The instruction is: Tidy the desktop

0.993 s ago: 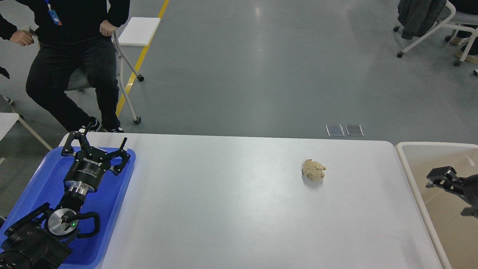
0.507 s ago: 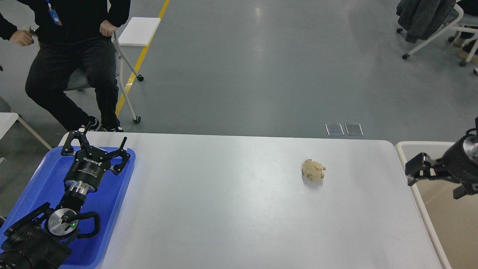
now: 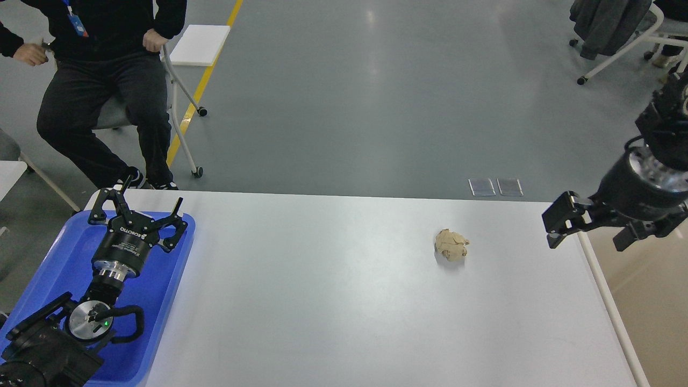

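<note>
Large plain white rectangular worktop (image 3: 322, 301) filled the lower frame, bare apart from 1 crumpled tan paper wad (image 3: 451, 245) lying right of centre. Left tool (image 3: 141, 207) hovered over the blue plastic tray (image 3: 59, 258) at the worktop's left end, fingers spread apart, holding nothing. Right tool (image 3: 586, 228) hung above the worktop's right edge, near the beige rimmed bin (image 3: 653, 301), well apart from the wad; its fingers looked parted and empty, though the angle made that hard to confirm. Step judged: reach toward the wad, grasp not yet made. Next move likely called for lowering the right tool over the wad, closing gently on it, then carrying it to the bin.
</note>
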